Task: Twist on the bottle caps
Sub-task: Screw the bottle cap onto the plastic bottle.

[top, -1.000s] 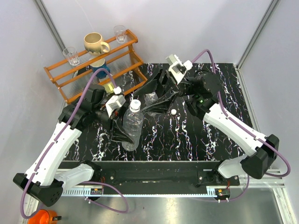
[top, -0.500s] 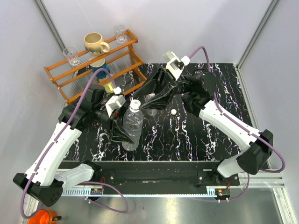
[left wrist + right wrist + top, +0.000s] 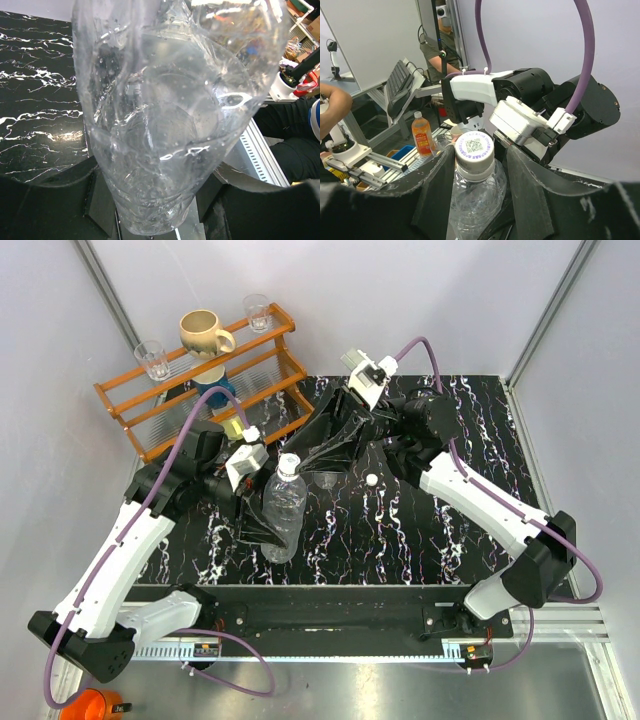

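Left claw clamps the bottle low; I see right claw spread either side of its cap. Loose cap beside, rack behind left.

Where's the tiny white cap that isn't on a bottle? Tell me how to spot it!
Look at the black marbled table. Near its middle the left gripper holds up a clear bottle. A little past it, toward the right arm's side, the loose cap, tiny, round and white, lies on the black top. The other cap sits on the bottle's neck, but this one lies alone.
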